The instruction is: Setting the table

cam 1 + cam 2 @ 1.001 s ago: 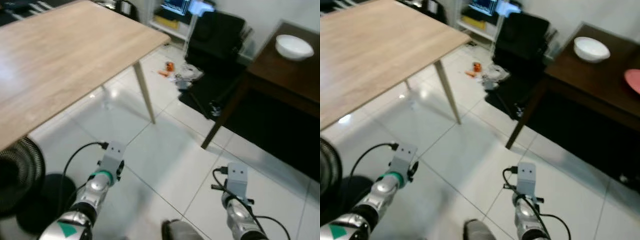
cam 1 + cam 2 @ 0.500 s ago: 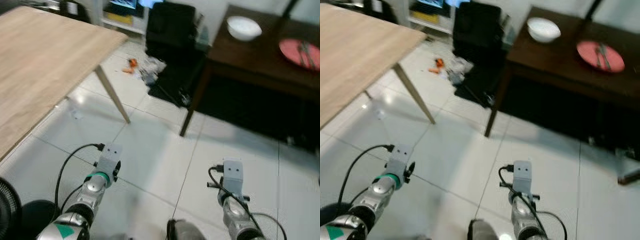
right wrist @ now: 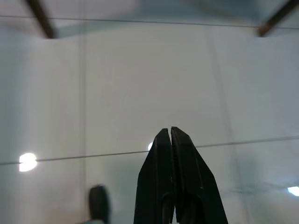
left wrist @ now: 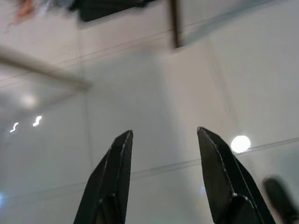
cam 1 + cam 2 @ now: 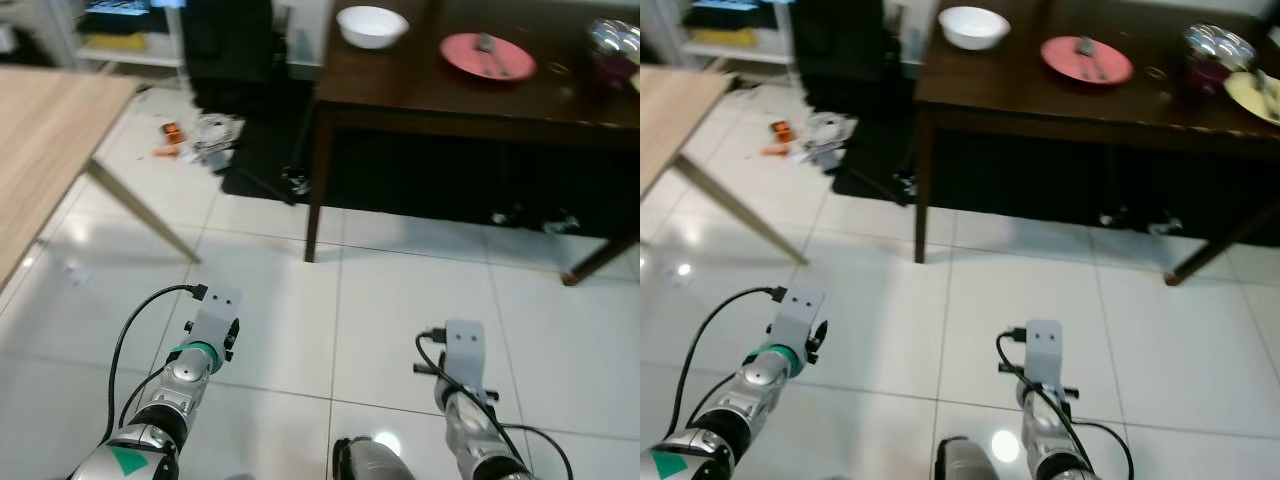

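A dark wooden table stands ahead across the tiled floor. On it sit a white bowl, a pink plate with cutlery on it, a shiny metal bowl and a pale plate at the right edge. A light wooden table reaches in from the left. Both arms hang low over the floor, the left arm and the right arm. My left gripper is open and holds nothing. My right gripper is shut with nothing in it.
Small litter and orange bits lie on the floor by a black bag or chair. A dark mat spreads under the dark table. White tiles stretch between me and the table legs.
The camera has swung to the right: the dark table now fills the top of the view and the light table has slid off to the left. Both arms hang as before.
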Robot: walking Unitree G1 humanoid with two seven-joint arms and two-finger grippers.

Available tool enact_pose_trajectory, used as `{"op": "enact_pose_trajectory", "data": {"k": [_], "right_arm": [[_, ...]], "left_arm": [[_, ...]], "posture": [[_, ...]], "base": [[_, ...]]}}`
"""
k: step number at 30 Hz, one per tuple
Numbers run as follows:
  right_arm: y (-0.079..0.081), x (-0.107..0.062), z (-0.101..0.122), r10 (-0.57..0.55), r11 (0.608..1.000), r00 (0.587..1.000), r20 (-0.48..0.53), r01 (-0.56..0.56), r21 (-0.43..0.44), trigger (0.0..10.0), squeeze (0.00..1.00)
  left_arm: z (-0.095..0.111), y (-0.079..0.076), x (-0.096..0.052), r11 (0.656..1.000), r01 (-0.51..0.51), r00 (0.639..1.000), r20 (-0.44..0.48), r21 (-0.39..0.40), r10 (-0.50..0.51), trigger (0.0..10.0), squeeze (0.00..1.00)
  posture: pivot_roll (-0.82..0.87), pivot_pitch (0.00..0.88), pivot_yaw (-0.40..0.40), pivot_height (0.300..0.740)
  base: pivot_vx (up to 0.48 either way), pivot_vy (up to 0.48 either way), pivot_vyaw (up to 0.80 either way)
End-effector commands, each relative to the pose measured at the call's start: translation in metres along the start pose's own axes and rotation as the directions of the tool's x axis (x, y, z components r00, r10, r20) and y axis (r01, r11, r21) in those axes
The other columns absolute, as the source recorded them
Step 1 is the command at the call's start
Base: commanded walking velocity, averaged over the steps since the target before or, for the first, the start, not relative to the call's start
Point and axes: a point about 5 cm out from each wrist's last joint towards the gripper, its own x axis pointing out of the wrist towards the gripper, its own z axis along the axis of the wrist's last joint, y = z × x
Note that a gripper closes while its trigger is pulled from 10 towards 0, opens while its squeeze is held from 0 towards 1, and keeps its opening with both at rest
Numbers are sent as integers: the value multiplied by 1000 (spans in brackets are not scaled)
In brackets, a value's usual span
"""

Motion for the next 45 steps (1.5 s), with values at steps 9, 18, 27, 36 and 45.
{"op": "enact_pose_trajectory", "data": {"k": [9, 18, 27, 36, 45], "right_arm": [[5, 0, 0, 10, 1000, 1000, 0, -10, 7, 10000, 0], [4, 2, 5, 7, 1000, 1000, 12, -7, 7, 10000, 0], [6, 8, 30, 4, 1000, 993, 115, -3, -6, 10000, 0], [7, 17, 111, -32, 999, 910, 413, 12, 52, 10000, 0], [0, 5, 186, -60, 997, 750, 659, 9, 82, 10000, 0]], "left_arm": [[-18, 4, -6, 1000, -8, 998, -63, 7, 8, 10000, 0], [-17, 5, -6, 1000, -8, 998, -58, 11, 9, 10000, 0], [15, 26, 1, 997, -70, 994, 87, 43, 66, 10000, 0], [85, 64, 4, 976, -213, 912, 350, -43, 215, 10000, 0], [137, 75, -8, 959, -272, 789, 551, -84, 272, 10000, 0]], "posture": [[84, 0, 50, 740], [85, 0, 50, 740], [89, 0, 52, 740], [100, 0, 48, 740], [112, 0, 38, 740]], "base": [[0, 0, -800], [0, 0, -800], [0, 0, -800], [0, 0, -800], [0, 0, 0]]}}
